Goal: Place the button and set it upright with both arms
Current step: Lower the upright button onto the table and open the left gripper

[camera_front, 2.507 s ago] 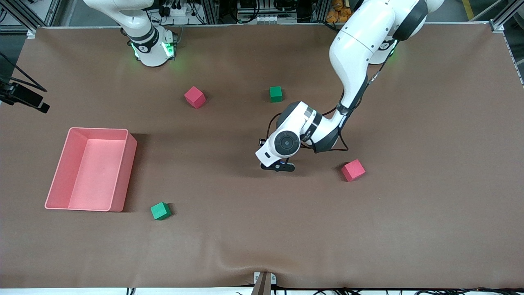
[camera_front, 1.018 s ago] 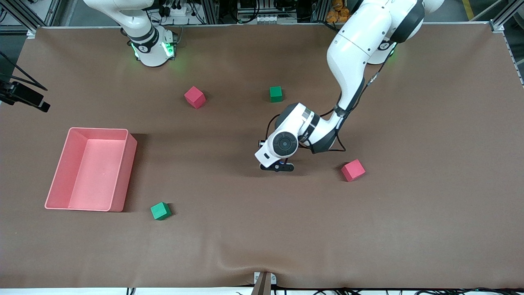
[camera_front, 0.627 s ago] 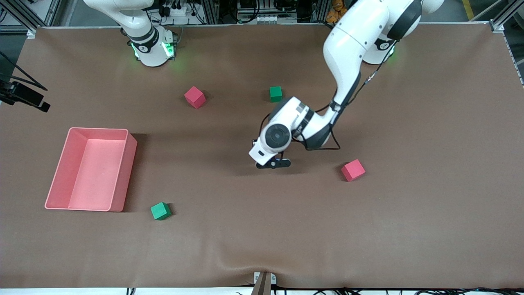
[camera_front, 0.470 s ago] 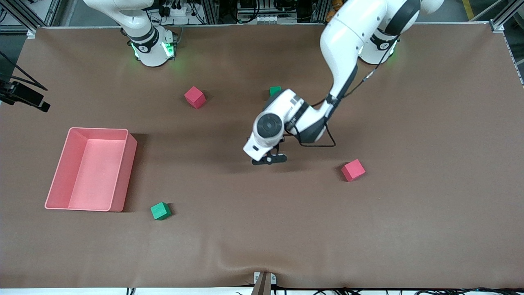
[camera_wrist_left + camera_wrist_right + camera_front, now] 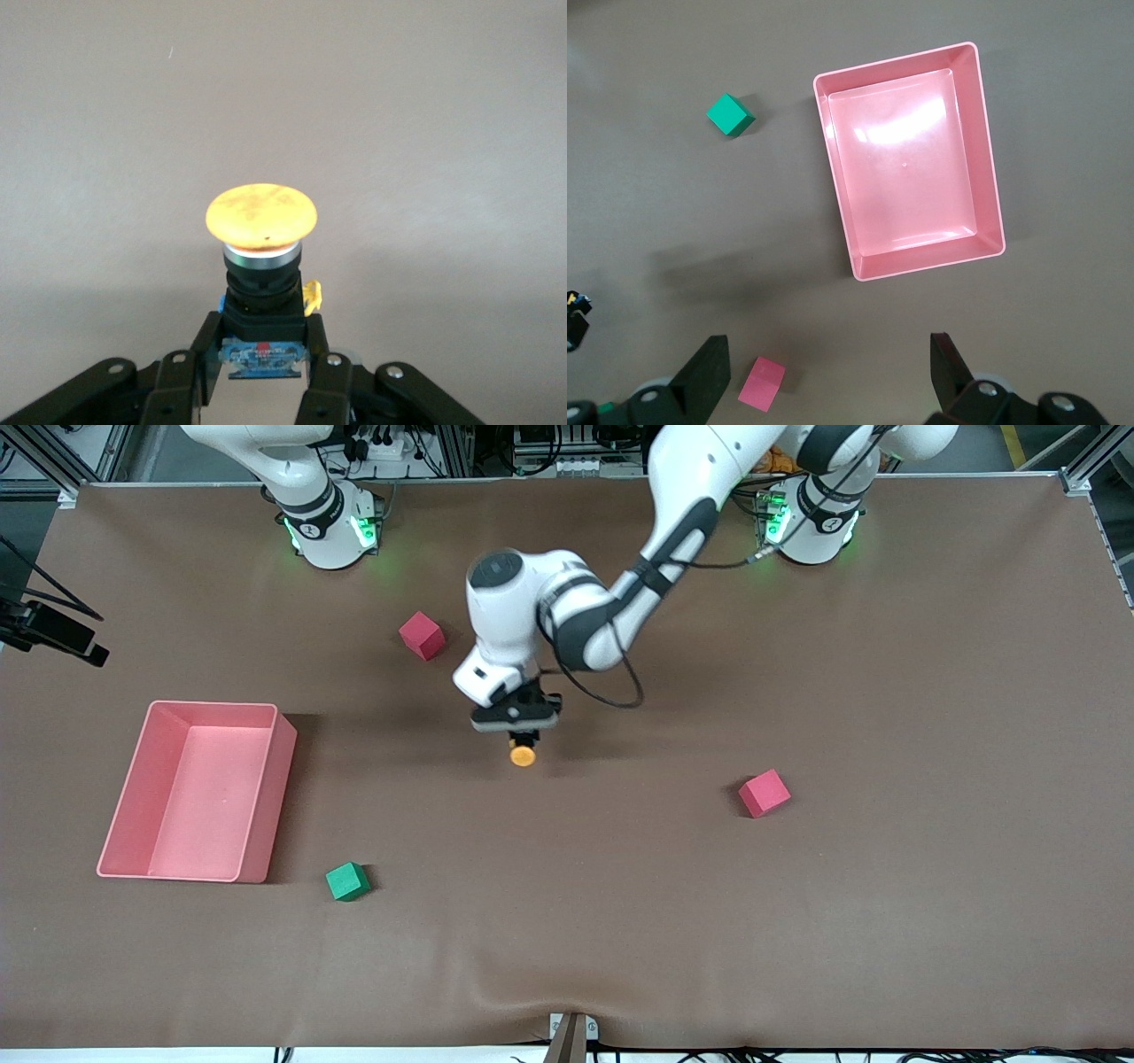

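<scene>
My left gripper (image 5: 522,739) is shut on the button (image 5: 523,755) and holds it in the air over the middle of the table. In the left wrist view the fingers (image 5: 326,372) clamp the button's blocky black body, and its round orange cap (image 5: 261,215) points away from the palm. My right gripper (image 5: 830,363) is open and empty, high over the table at the right arm's end. It shows at the left edge of the front view, where the right arm's base (image 5: 328,527) also shows.
A pink bin (image 5: 276,797) stands at the right arm's end and also shows in the right wrist view (image 5: 926,254). A green cube (image 5: 347,881) lies beside it. Two red cubes (image 5: 422,635) (image 5: 764,793) lie on the brown mat. The right wrist view shows a green cube (image 5: 729,114) and a red cube (image 5: 761,383).
My left gripper has risen from the mat and swung toward the right arm's end. The orange-capped button now shows in its fingers. The left arm now hides the green cube near the bases.
</scene>
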### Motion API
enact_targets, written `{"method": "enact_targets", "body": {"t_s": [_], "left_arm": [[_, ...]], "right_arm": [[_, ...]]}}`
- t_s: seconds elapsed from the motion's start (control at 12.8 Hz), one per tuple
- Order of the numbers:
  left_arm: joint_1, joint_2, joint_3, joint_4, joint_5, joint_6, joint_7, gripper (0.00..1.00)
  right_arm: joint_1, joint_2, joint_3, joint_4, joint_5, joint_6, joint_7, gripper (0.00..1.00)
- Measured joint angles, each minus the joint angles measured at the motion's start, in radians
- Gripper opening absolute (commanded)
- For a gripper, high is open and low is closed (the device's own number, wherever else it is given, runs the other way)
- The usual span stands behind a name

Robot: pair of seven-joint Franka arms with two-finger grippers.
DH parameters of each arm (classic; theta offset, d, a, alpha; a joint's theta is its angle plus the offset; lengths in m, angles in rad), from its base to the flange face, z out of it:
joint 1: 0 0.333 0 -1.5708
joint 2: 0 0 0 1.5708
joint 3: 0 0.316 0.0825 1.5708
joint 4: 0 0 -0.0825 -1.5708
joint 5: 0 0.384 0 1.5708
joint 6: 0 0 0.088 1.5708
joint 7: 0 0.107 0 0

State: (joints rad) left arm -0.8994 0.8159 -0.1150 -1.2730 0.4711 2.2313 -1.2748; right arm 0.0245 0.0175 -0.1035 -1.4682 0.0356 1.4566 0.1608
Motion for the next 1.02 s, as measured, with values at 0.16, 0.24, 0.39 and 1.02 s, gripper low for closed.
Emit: {"method": "enact_targets", "body": {"t_s": [0.16,0.24,0.39,1.02], "left_arm": [[-0.047,0.005,0.0,-0.006,0.273,0.008,-0.222,0.0],[-0.065,0.008,0.0,-0.013,0.419,0.008,-0.36,0.0],[-0.087,0.022,0.0,-0.033,0.643,0.008,-0.592,0.0],[-0.182,0.175,0.003,-0.079,1.096,-0.11,-1.052,0.0]], "right_arm": [[0.0,0.0,0.0,0.0,0.0,-0.001,0.0,1.0],[0.0,0.0,0.0,0.0,0.0,-0.002,0.0,1.0],[0.0,0.0,0.0,0.0,0.0,-0.003,0.0,1.0],[0.0,0.0,0.0,0.001,0.0,-0.007,-0.001,1.0]]}}
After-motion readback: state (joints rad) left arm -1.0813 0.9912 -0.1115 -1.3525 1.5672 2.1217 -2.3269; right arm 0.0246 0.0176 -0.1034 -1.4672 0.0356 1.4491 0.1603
